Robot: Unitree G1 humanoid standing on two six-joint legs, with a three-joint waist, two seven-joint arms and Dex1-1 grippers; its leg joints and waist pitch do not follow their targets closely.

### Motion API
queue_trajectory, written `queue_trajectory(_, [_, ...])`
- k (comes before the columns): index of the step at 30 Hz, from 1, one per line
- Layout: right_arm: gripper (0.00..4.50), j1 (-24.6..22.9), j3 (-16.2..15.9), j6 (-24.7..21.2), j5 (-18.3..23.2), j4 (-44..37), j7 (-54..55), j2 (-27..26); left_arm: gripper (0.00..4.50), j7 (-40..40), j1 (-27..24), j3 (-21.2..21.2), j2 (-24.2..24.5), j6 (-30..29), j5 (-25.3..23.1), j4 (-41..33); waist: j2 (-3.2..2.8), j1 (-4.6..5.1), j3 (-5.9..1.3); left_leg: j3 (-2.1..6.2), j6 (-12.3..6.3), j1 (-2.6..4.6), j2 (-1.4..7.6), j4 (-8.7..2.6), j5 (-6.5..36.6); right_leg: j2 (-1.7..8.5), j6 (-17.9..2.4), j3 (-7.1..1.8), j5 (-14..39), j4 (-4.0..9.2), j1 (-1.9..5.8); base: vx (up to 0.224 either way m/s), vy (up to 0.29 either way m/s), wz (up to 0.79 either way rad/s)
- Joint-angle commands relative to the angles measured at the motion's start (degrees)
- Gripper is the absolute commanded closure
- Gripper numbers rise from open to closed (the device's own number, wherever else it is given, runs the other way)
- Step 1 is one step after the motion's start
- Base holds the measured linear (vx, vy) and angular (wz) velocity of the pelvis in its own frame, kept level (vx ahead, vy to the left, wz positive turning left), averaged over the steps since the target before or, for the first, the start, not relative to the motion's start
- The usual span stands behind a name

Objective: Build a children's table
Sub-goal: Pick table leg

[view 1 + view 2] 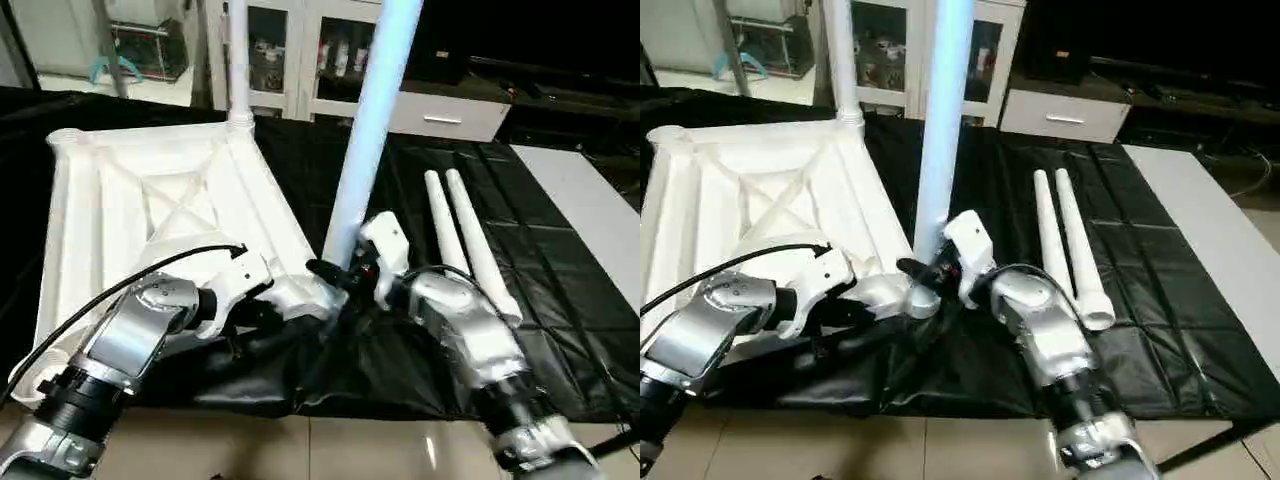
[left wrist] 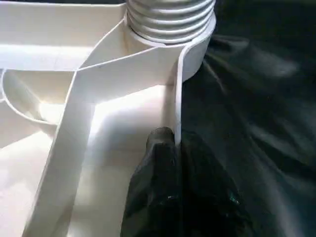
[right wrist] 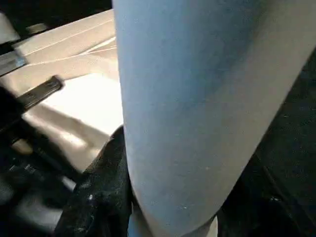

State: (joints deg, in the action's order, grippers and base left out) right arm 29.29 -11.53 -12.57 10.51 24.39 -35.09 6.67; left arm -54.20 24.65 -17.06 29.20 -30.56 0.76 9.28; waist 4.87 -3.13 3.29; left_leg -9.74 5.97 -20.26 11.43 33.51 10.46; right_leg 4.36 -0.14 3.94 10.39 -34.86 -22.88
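Upside down, the white X-ribbed tabletop [image 1: 150, 210] has its rim pinched by the left hand [image 2: 165, 148]; the right hand [image 1: 340, 272] clasps an upright leg [image 1: 365, 140].

Upright leg [image 1: 370, 130] stands at near corner of upturned table top [image 1: 150, 200], blocking straight path between both arms. Right end effector [image 1: 345, 272] clasps its base; left end effector [image 2: 165, 148] pinched on rim just beside. Two loose legs [image 1: 465, 240] lie right of them. Bare black cloth [image 1: 560, 290] beyond loose legs open. Second upright leg [image 1: 238, 60] blocks far corner.
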Motion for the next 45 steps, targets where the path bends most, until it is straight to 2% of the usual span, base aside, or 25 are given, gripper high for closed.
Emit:
queue_trajectory(1, [2.64,-0.98,1.34,-1.57,-4.23,9.18,5.66,0.79,4.50,7.36,1.35,5.72,-3.15,-2.14,1.15,-0.33,-0.51,0.67,-2.35,1.51,2.21,0.78,1.64,-4.71,26.00,4.38,-2.34,-1.91,39.95,6.88,0.54,0.000,0.000,0.00])
queue_trajectory(4, [2.64,2.85,3.48,0.14,-4.88,14.58,12.51,-0.70,4.50,14.16,1.03,7.54,-7.19,-6.81,0.33,-1.28,-0.30,1.87,-2.40,1.80,2.42,0.87,1.48,-4.53,27.69,4.28,-2.22,-1.13,40.41,7.17,0.66,0.000,0.000,0.00])
queue_trajectory(5, [2.64,4.30,4.55,0.40,-4.37,16.41,14.43,-1.35,4.50,16.10,0.77,7.55,-8.50,-7.58,-0.24,-1.65,-0.40,2.24,-2.56,1.94,2.19,0.52,1.59,-4.75,27.47,4.36,-2.31,-1.06,38.97,7.09,1.18,0.000,0.000,0.00])
queue_trajectory(6, [2.64,5.35,5.33,0.74,-4.01,17.84,15.61,-1.84,4.50,17.43,0.60,7.47,-9.33,-8.00,-0.58,-1.89,-0.61,2.17,-2.71,2.02,1.89,0.13,1.62,-4.96,26.46,4.37,-2.45,-1.05,36.69,7.12,1.58,0.000,0.000,0.00])
queue_trajectory(7, [2.64,6.17,5.81,1.15,-3.93,18.99,16.72,-2.17,4.50,18.44,0.48,7.34,-10.06,-8.39,-0.86,-2.13,-0.65,2.25,-2.70,1.94,1.77,0.13,1.66,-5.04,26.35,4.27,-2.78,-1.17,35.32,7.04,1.45,0.000,0.000,0.00])
queue_trajectory(8, [2.64,7.87,6.70,1.91,-3.65,21.31,18.62,-2.87,4.50,20.26,0.40,7.03,-11.80,-9.07,-1.27,-2.46,-0.34,2.45,-2.82,1.83,1.59,0.27,1.77,-5.09,25.97,4.17,-3.74,-1.30,32.92,6.76,1.32,0.000,0.000,0.00])
queue_trajectory(9, [2.64,10.72,7.70,3.34,-3.39,25.30,22.16,-3.97,4.50,23.86,0.98,6.80,-15.70,-10.44,-1.88,-2.32,0.02,2.63,-2.81,1.62,1.32,0.43,1.74,-5.01,25.76,4.11,-4.46,-1.35,31.72,6.81,1.14,0.000,0.000,0.00])
queue_trajectory(10, [2.64,11.52,7.89,3.78,-3.36,26.40,23.16,-4.26,4.50,24.84,1.24,6.67,-16.84,-10.77,-2.06,-2.15,-0.20,2.84,-2.78,1.61,1.42,0.47,1.75,-4.94,25.38,4.10,-5.12,-1.39,30.45,6.56,1.10,0.000,0.000,0.00])
queue_trajectory(13, [2.64,13.79,9.78,4.64,-1.82,29.77,26.00,-5.68,4.50,29.46,2.85,5.99,-20.26,-10.31,-4.13,-0.31,0.20,2.84,-2.91,1.28,0.60,0.48,1.52,-4.68,24.48,4.06,-4.94,-1.71,29.37,6.65,0.95,0.000,0.000,0.00])
queue_trajectory(15, [2.64,15.14,10.61,5.42,-1.36,31.88,27.76,-6.59,4.50,32.32,4.18,5.71,-22.57,-10.18,-4.95,1.17,0.33,2.43,-3.12,0.89,-0.51,0.46,1.48,-4.52,21.85,4.15,-5.66,-1.99,26.24,6.36,0.85,0.000,0.000,0.00])
queue_trajectory(16, [2.64,15.76,10.71,5.95,-1.57,32.86,28.89,-7.01,4.50,33.73,4.98,5.86,-23.87,-10.40,-4.95,1.90,0.51,2.42,-3.27,0.74,-1.00,0.20,1.55,-4.59,20.21,4.13,-6.10,-2.10,24.01,6.02,1.08,0.000,0.000,0.00])
queue_trajectory(18, [2.64,16.80,10.92,7.01,-1.82,34.68,29.95,-7.68,4.50,35.58,5.94,5.79,-25.16,-10.79,-5.00,2.81,0.41,2.06,-3.49,0.52,-1.22,0.17,1.63,-4.53,17.60,4.01,-6.92,-2.24,20.04,5.51,1.14,0.000,0.000,0.00])
queue_trajectory(20, [2.64,17.81,11.39,8.19,-1.84,36.55,30.50,-8.35,4.50,36.80,6.31,6.01,-25.49,-10.47,-5.57,3.63,0.38,1.98,-3.66,0.43,-1.39,-0.05,1.74,-4.51,16.39,3.88,-7.79,-2.21,16.96,5.09,1.30,0.000,0.000,0.00])
queue_trajectory(23, [2.64,18.55,11.86,9.13,-1.71,38.08,30.85,-8.82,4.50,36.77,6.14,6.43,-25.56,-10.81,-5.66,3.39,0.50,1.72,-3.83,0.19,-1.75,-0.06,1.61,-4.27,16.18,3.84,-7.90,-2.25,16.42,5.03,1.16,0.000,0.000,0.00])
queue_trajectory(28, [2.64,19.59,12.98,10.51,-1.66,40.24,30.77,-9.30,4.50,36.65,5.79,6.36,-25.10,-10.76,-5.55,3.56,0.79,1.22,-4.04,-0.04,-2.16,-0.55,1.45,-3.94,13.51,3.71,-8.11,-2.42,13.90,4.34,1.31,0.000,0.000,0.00])
queue_trajectory(30, [2.64,20.16,13.15,11.35,-1.88,41.16,30.24,-9.37,4.50,36.41,5.74,6.21,-24.84,-10.98,-5.18,3.40,0.44,1.17,-3.89,0.00,-1.94,-0.52,1.51,-4.06,14.07,3.66,-8.15,-2.37,14.93,4.44,1.21,0.000,0.000,0.00])
queue_trajectory(31, [2.64,20.30,13.07,11.61,-2.07,41.35,30.10,-9.34,4.50,36.33,5.75,6.14,-24.76,-11.00,-5.13,3.38,0.48,1.25,-3.83,0.02,-1.71,-0.53,1.52,-4.10,14.78,3.58,-8.00,-2.33,15.70,4.56,1.16,0.000,0.000,0.00])
queue_trajectory(32, [2.29,20.55,12.98,12.52,-2.28,41.60,29.13,-9.34,4.50,36.05,5.79,6.01,-24.58,-10.97,-5.00,3.36,0.49,1.29,-3.84,0.09,-1.27,-0.43,1.56,-4.12,15.95,3.62,-7.71,-2.29,17.10,4.67,1.09,0.000,0.000,0.00])
queue_trajectory(34, [2.29,20.65,13.10,13.05,-2.03,41.37,28.15,-9.43,4.50,35.73,5.79,5.84,-24.42,-10.88,-4.96,3.24,0.39,1.42,-3.87,0.21,-0.90,-0.47,1.59,-4.16,16.78,3.58,-7.49,-2.29,17.49,4.70,1.11,0.000,0.000,0.00])
queue_trajectory(36, [1.91,20.96,13.58,13.53,-1.68,40.84,26.88,-9.40,4.50,34.05,5.51,5.01,-23.61,-10.42,-4.86,2.52,0.40,1.44,-3.91,0.18,-0.99,-0.44,1.57,-4.17,16.48,3.54,-7.80,-2.32,16.24,4.62,1.12,0.000,0.000,0.00])
queue_trajectory(39, [1.75,20.81,13.52,13.91,-1.45,39.24,24.38,-8.86,4.50,31.94,5.21,4.11,-22.12,-9.31,-4.77,1.88,0.43,1.43,-3.87,0.11,-1.48,-0.56,1.54,-4.16,15.90,3.58,-8.30,-2.36,15.58,4.55,1.24,0.000,0.000,0.00])
queue_trajectory(41, [1.51,20.45,13.39,14.04,-1.27,38.03,23.14,-8.57,4.50,30.90,5.12,3.88,-21.37,-8.60,-4.62,1.68,0.49,1.37,-4.00,0.07,-1.68,-0.70,1.52,-4.07,14.74,3.61,-8.53,-2.41,14.56,4.40,1.40,0.000,0.000,0.00])
queue_trajectory(42, [1.45,19.31,12.91,14.20,-0.99,34.96,20.47,-7.83,4.50,28.47,4.93,3.42,-19.74,-8.10,-4.05,0.97,0.42,1.28,-4.03,0.01,-2.12,-0.75,1.54,-3.99,12.98,3.56,-9.06,-2.41,12.46,4.15,1.48,0.000,0.000,0.00])
queue_trajectory(44, [1.31,18.85,12.76,14.29,-0.92,33.77,19.40,-7.60,4.50,27.58,4.84,3.27,-19.11,-7.98,-3.81,0.68,0.21,1.24,-4.04,-0.02,-2.46,-0.77,1.63,-3.98,12.25,3.49,-9.36,-2.43,11.48,3.97,1.56,0.000,0.000,0.00])
queue_trajectory(45, [1.18,17.12,12.25,13.67,-0.89,30.22,17.10,-6.70,4.50,25.23,4.65,2.85,-17.43,-7.65,-3.42,0.08,0.07,1.11,-4.02,-0.16,-2.61,-0.60,1.60,-3.91,11.77,3.38,-9.54,-2.41,10.92,4.04,1.49,0.000,0.000,0.00])
